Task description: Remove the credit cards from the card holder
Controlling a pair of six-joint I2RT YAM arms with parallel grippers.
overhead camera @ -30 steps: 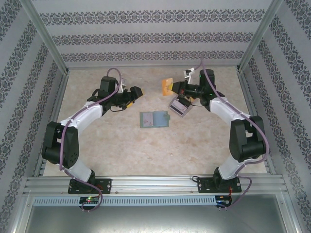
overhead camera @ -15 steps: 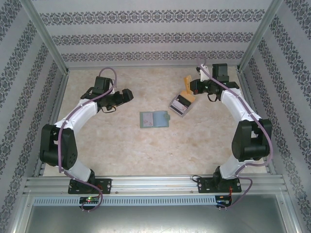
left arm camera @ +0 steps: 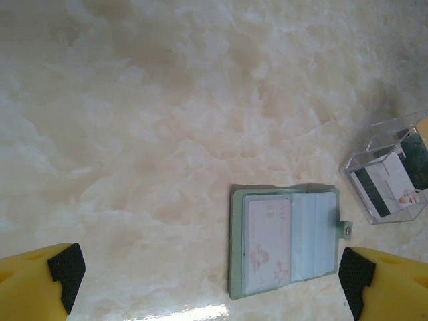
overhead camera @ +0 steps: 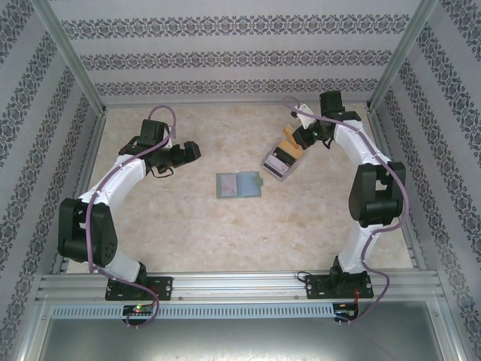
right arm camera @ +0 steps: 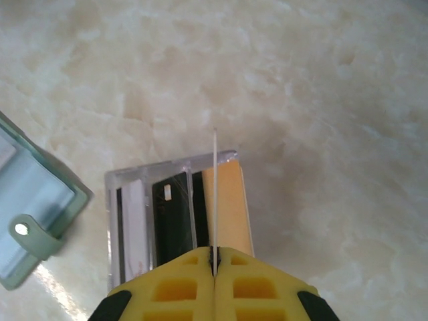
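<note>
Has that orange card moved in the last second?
Yes. The thin tan-orange card, pinched in the right end effector, went rightward, from left of the clear plastic box to its far end.

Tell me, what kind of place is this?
Probably a robot test cell: an aluminium frame, patterned walls closing in a marble-look table, and a left arm and right arm bolted at its edge.

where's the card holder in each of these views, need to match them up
top external: the card holder lies open mid-table, between the two arms.
left wrist: the card holder is low and right of centre, open, with its slots facing up.
right wrist: the card holder is cut off at the left edge, with its tab in view.
shared landmark: the clear box just off its tab side.
</note>
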